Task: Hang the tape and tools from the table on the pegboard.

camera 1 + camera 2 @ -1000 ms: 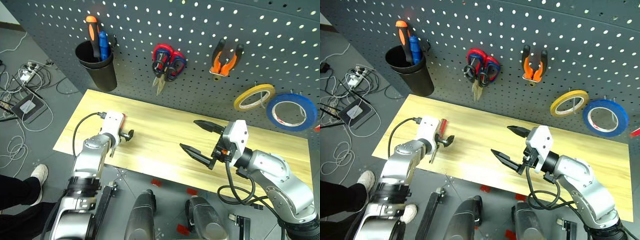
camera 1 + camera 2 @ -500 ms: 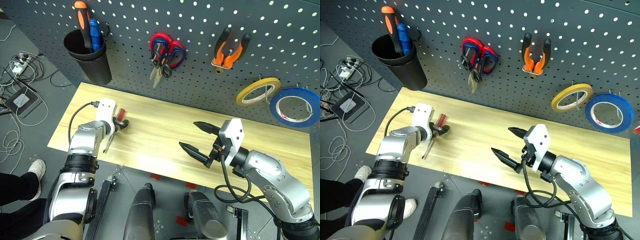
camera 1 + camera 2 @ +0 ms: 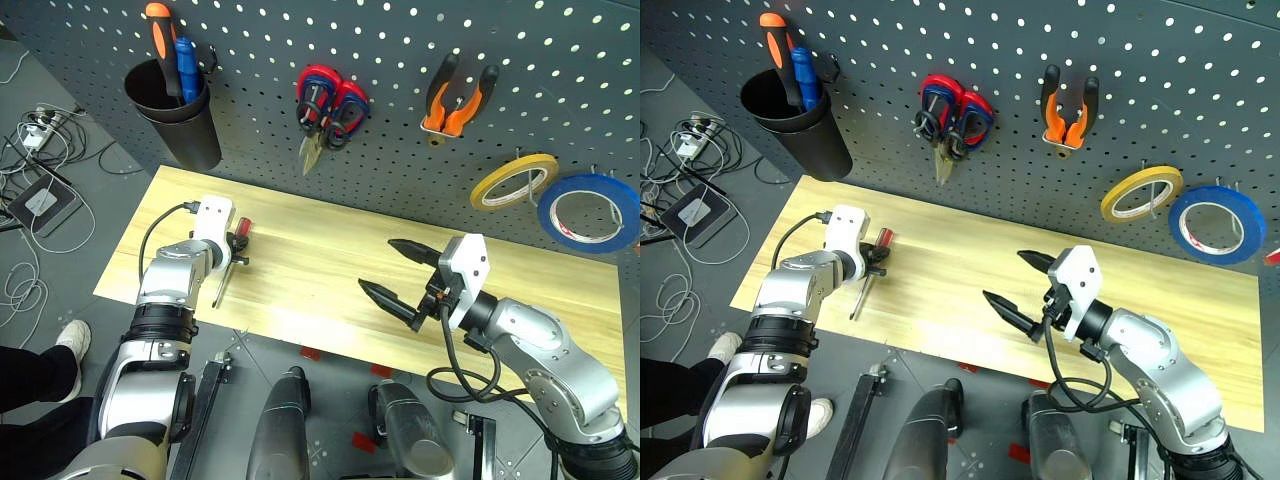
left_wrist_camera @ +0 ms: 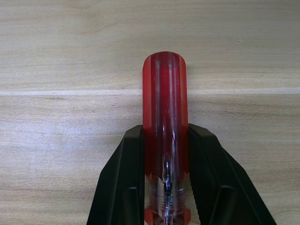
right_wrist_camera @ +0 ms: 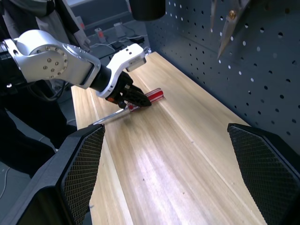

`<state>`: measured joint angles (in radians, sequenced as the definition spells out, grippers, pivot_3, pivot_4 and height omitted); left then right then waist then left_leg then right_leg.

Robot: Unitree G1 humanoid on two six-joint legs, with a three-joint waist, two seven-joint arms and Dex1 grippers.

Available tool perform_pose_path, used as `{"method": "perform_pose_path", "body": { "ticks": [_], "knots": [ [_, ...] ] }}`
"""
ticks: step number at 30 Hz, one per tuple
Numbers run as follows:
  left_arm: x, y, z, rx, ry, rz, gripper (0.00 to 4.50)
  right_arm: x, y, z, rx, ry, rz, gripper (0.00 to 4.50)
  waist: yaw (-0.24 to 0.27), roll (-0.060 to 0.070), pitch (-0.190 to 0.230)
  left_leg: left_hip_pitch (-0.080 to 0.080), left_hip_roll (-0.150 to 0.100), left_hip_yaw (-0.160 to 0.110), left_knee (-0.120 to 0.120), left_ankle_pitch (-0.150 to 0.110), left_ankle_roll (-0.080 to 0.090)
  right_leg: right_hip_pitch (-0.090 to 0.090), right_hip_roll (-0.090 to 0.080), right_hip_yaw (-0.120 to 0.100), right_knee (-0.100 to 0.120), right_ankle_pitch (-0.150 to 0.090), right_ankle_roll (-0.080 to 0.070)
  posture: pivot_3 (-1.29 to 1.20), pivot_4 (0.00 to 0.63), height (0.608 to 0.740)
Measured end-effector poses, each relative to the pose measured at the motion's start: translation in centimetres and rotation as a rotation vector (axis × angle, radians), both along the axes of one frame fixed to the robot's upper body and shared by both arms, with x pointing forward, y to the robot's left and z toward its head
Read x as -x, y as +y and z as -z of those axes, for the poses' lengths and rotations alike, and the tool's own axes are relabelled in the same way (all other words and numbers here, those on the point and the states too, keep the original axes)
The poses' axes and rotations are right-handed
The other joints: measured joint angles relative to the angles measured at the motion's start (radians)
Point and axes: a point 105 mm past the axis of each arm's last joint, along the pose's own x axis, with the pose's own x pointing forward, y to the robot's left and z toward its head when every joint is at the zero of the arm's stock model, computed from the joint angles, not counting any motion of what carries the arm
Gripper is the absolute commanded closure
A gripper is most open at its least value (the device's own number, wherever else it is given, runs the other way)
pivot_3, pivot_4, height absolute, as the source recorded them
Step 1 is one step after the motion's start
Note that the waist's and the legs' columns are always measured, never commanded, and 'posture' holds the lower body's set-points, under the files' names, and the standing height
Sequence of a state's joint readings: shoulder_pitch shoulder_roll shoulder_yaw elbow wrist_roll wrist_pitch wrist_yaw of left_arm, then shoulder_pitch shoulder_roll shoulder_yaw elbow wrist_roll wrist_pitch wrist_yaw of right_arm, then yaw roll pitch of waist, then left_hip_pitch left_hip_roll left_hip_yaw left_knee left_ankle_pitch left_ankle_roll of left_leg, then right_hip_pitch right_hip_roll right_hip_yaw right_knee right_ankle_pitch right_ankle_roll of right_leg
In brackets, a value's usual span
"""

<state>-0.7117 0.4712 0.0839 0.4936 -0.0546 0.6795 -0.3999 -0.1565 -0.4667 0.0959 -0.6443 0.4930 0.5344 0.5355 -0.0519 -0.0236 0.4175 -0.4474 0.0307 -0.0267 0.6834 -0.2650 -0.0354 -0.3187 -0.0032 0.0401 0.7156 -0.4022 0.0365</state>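
Pale wood table [image 3: 320,270] under me, grey pegboard [image 3: 400,120] behind it. So the screwdriver [image 4: 165,140] is a slim one with a see-through red handle and a thin steel shaft, lying flat on the planks near my left end. My left gripper [image 4: 165,197] has its two black fingers [image 4: 123,187] pinched on the handle's sides. Handle butt points toward the pegboard, shaft runs back toward the table's near edge. My right gripper [image 3: 398,272] hangs wide open over the middle, holding nothing.
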Motion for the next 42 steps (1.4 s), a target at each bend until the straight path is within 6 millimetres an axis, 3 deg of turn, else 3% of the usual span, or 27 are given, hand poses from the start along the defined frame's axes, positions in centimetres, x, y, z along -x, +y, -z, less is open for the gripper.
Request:
{"method": "perform_pose_path", "body": {
  "ticks": [6,10,16,25,28,37,42],
  "knots": [
    [1.1,-1.1,0.6,-0.064,-0.032,0.068,3.58,0.2,-0.4,-0.2,-0.009,-0.017,-0.012,0.00,0.001,-0.001,-0.003,-0.001,0.000,0.001,-0.001,0.000,0.000,-0.001,-0.002,-0.002,0.000,0.000,0.000,-0.09,0.343,0.740],
    [2.6,-3.3,0.8,-0.154,-0.102,0.192,3.58,0.7,-1.4,0.0,-0.020,-0.007,-0.009,0.00,0.002,-0.002,-0.008,-0.004,0.000,0.001,-0.001,0.001,-0.001,-0.005,-0.007,-0.005,0.000,0.000,0.000,-0.08,0.293,0.740],
    [5.1,-6.0,-0.1,-0.254,-0.256,0.319,3.58,1.4,-1.9,-0.3,-0.091,-0.011,-0.010,0.00,0.000,-0.004,-0.055,-0.007,0.000,0.003,-0.004,0.001,-0.002,-0.012,-0.015,-0.024,0.000,0.000,0.000,-0.05,0.237,0.740],
    [8.6,-8.0,-4.3,-0.347,-0.536,0.318,3.58,2.1,-2.3,-2.3,-0.233,-0.071,-0.011,0.00,0.004,-0.005,-0.130,-0.007,0.001,0.004,-0.006,0.002,-0.003,-0.014,-0.016,-0.027,-0.001,0.000,0.000,0.00,0.187,0.740],
    [8.9,-8.3,-6.8,-0.341,-0.648,0.275,3.58,2.0,-2.1,-3.1,-0.257,-0.103,-0.010,0.00,0.016,-0.005,-0.146,-0.007,0.000,0.004,-0.006,0.002,-0.003,-0.014,-0.016,-0.027,-0.001,0.000,0.000,0.02,0.171,0.740],
    [8.5,-6.8,-16.0,-0.345,-0.994,0.095,3.58,1.8,-1.4,-4.5,-0.315,-0.162,-0.020,0.00,0.029,-0.005,-0.198,-0.007,-0.001,0.003,-0.008,0.002,-0.003,-0.013,-0.016,-0.027,0.000,0.000,0.000,0.04,0.136,0.740],
    [7.0,-6.3,-18.5,-0.334,-1.080,0.048,3.58,1.5,-1.3,-5.4,-0.385,-0.158,-0.010,0.00,0.029,-0.005,-0.213,-0.007,-0.001,0.003,-0.007,0.002,-0.003,-0.013,-0.016,-0.027,0.001,0.000,0.000,0.02,0.133,0.740]
  ]
}}
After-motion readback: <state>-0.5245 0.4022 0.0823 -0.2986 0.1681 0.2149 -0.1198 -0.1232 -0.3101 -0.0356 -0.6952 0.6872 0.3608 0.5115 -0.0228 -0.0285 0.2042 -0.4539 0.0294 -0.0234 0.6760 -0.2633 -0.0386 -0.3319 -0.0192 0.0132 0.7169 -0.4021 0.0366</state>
